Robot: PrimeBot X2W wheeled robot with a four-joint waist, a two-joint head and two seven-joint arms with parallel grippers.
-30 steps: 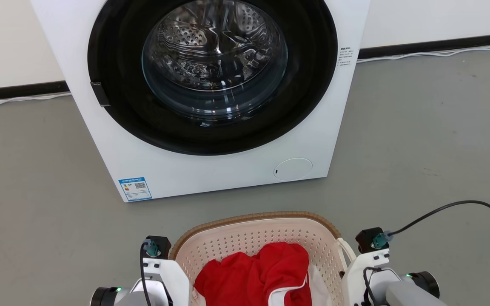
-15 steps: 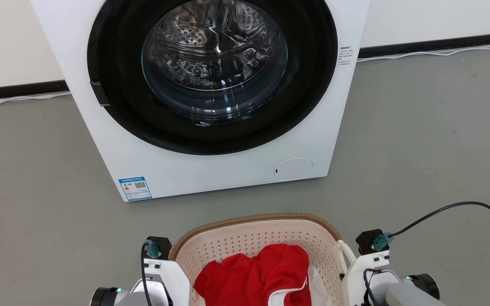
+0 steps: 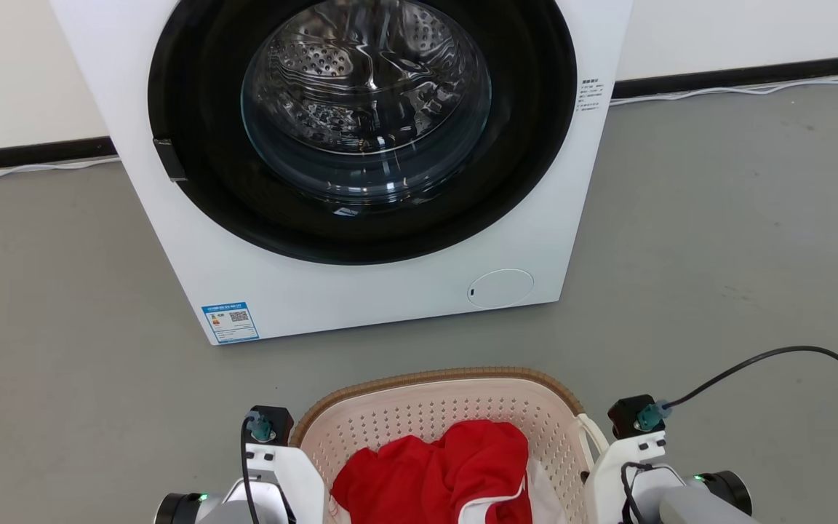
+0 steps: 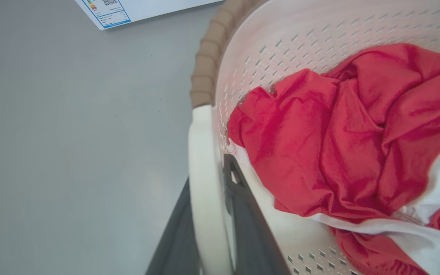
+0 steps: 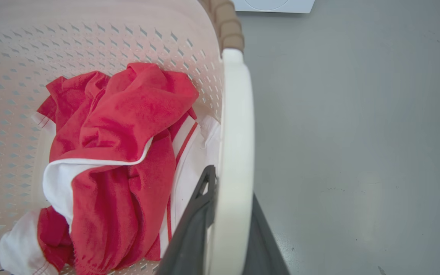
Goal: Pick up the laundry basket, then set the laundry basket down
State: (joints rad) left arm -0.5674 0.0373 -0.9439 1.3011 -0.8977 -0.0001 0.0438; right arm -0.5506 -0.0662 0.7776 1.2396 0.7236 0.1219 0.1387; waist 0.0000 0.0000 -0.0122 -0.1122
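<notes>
Status: laundry basket (image 3: 433, 407) sits directly in front of the washing machine (image 3: 390, 291), below its door, with a strip of bare floor (image 3: 62, 364) between the 2. Red-and-white clothes (image 3: 433, 473) are bunched across the middle of the basket.

Left gripper (image 4: 208, 172): jaws clenched on the left loop handle (image 4: 201, 152), 1 finger inside the basket wall and 1 outside. Right gripper (image 5: 231, 183): same grasp, mirrored, on the right loop handle (image 5: 237, 133). So we have a 2-handed hold, with both handles pinched around their middles.

We can't tell whether the base is off the floor (no view shows the underside). Our read is that the pick-up grasp is done and we're in the hold stage, somewhere between lift and put-down.

What the next move calls for:
- Move both arms together at the same rate so the brown rim (image 3: 433, 375) stays level. Any lag on 1 side tilts the load sideways.
- Keep the gap to the machine front and don't swing the basket into the door.
- Bring the base flat onto the floor in front of the machine before releasing.
- Release both jaws only once the weight is on the floor, then back the inner fingers out without snagging cloth.
</notes>
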